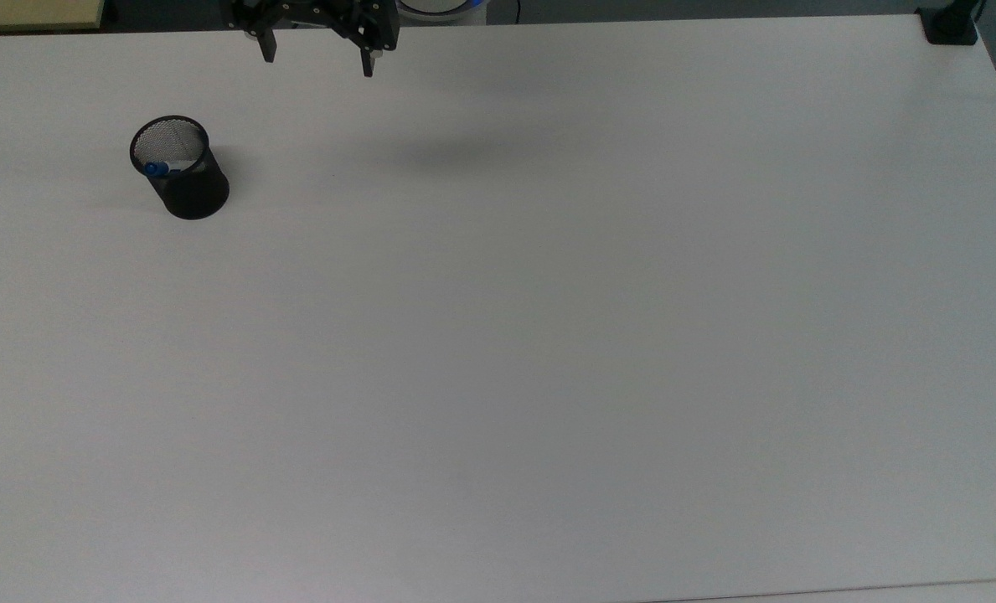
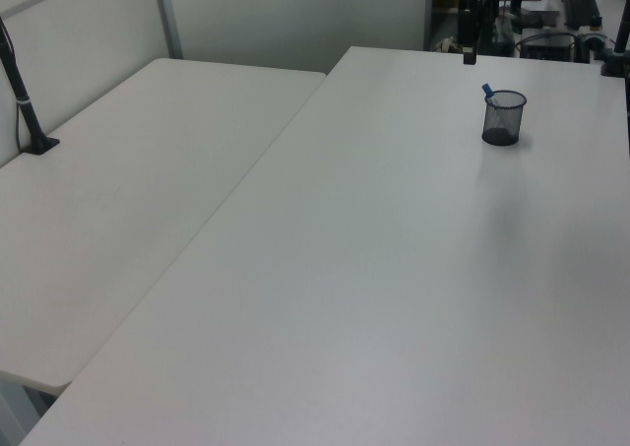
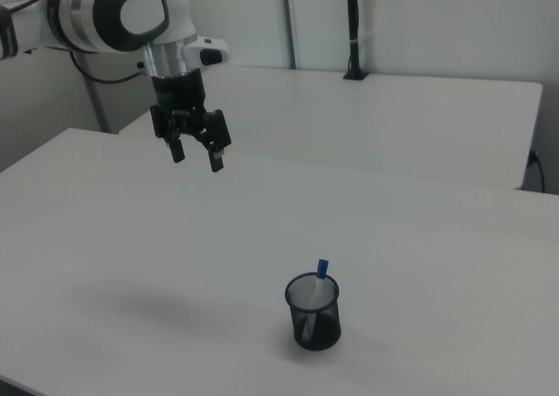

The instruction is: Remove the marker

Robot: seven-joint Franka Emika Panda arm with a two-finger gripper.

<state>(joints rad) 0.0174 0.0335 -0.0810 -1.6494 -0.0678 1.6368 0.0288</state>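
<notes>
- The marker [image 3: 320,274] is found standing inside a black mesh cup [image 3: 314,319], leaned against the rim, with its blue cap uppermost and projecting above the rim.
- In the top view, the blue cap [image 1: 156,168] is seen at the rim on the top view's left side of the cup [image 1: 189,186], with a short stretch of white barrel lying behind it.
- In the left view, the cap [image 2: 487,92] is seen rising above the cup's [image 2: 502,119] rim on the left view's left side.
- The cup is set upright on a white table [image 3: 419,239], near the top view's upper left corner.
- The gripper [image 3: 197,158] is held in the air above the table, well apart from the cup, fingers pointing downward.
- The two fingers [image 1: 368,62] are observed spread wide apart, with nothing held between them.
- In the top view, the gripper [image 1: 317,59] is located at the upper edge, to the top view's right of the cup.
- A second white table [image 2: 108,190] is noted adjoining the first, with a black post [image 2: 25,101] mounted at its far side.
</notes>
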